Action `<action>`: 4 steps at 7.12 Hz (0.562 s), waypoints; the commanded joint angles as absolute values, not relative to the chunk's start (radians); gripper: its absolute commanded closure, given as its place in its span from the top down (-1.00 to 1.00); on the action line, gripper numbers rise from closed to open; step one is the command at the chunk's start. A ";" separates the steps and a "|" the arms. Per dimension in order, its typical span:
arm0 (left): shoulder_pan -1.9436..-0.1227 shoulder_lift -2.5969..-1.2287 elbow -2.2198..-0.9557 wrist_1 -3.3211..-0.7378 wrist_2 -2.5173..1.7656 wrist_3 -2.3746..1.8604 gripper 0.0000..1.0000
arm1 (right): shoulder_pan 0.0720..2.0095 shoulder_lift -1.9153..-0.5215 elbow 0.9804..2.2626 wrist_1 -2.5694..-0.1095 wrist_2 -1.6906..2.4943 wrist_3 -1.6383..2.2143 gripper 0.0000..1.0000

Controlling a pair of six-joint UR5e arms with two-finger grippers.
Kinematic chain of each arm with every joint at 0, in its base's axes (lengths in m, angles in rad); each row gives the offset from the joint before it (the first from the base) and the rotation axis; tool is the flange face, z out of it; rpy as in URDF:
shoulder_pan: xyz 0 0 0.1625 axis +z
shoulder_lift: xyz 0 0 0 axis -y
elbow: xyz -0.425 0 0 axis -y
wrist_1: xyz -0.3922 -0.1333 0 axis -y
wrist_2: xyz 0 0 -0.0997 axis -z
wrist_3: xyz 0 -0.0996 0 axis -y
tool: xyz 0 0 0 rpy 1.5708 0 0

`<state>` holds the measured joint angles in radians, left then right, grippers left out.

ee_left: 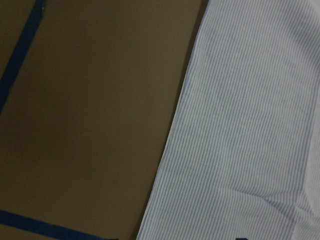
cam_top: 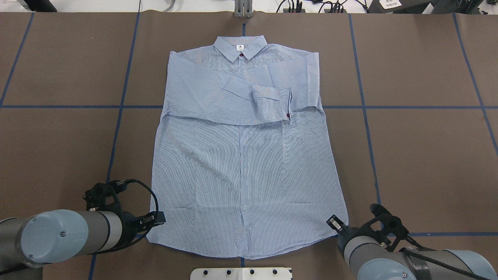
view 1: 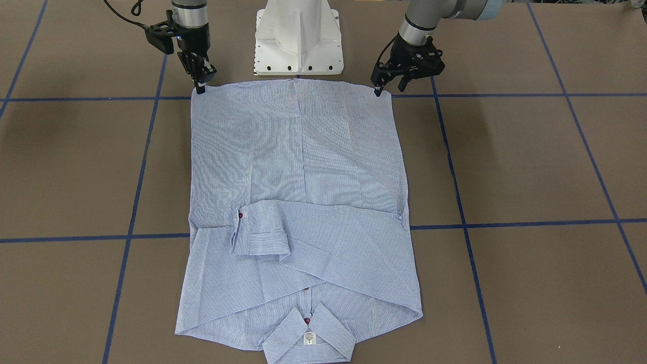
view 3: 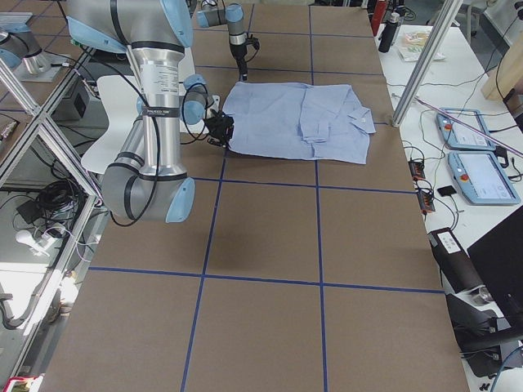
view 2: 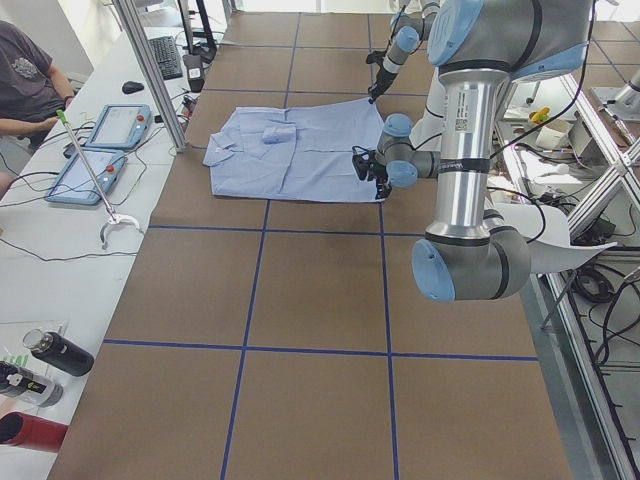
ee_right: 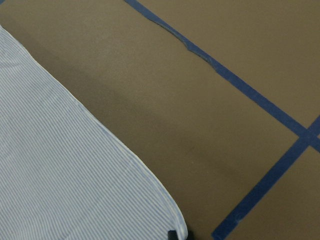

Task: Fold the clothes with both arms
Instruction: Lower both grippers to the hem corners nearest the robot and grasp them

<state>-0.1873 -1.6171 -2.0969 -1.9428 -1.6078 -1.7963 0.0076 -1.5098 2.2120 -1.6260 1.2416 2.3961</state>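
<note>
The light blue striped shirt [cam_top: 241, 163] lies flat, front up, with its collar [cam_top: 240, 47] at the far side and both sleeves folded across the chest. It also shows in the front-facing view [view 1: 298, 167]. My left gripper [view 1: 377, 91] is down at the hem corner nearest me on my left side, its tip touching the cloth [cam_top: 158, 218]. My right gripper [view 1: 200, 90] is down at the other hem corner [cam_top: 334, 223]. Each wrist view shows a cloth edge [ee_left: 240, 125] [ee_right: 60, 165], tape lines and slivers of two fingertips. The left jaws are wide open and the right jaws are almost shut.
The white pedestal base [view 1: 298, 38] stands just behind the hem, between the arms. Blue tape lines [cam_top: 363, 109] cross the brown table. Operators' tablets [view 2: 105, 125] and bottles [view 2: 55, 352] are on the side bench beyond the collar end.
</note>
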 commanded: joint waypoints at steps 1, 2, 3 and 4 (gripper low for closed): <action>-0.170 -1.621 -2.089 -1.944 -1.608 -1.802 0.56 | 0.008 -1.511 2.212 -1.626 1.243 2.396 -1.00; -0.169 -1.623 -2.074 -1.944 -1.609 -1.801 0.55 | 0.008 -1.511 2.210 -1.626 1.241 2.396 -1.00; -0.167 -1.635 -2.051 -1.944 -1.609 -1.801 0.55 | 0.008 -1.511 2.210 -1.626 1.241 2.396 -1.00; -0.167 -1.643 -2.042 -1.944 -1.609 -1.802 0.52 | 0.008 -1.511 2.210 -1.626 1.241 2.396 -1.00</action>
<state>-0.1682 -1.6329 -2.0578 -1.9435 -1.6090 -1.8014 0.0076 -1.5109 2.2107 -1.6260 1.2411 2.3961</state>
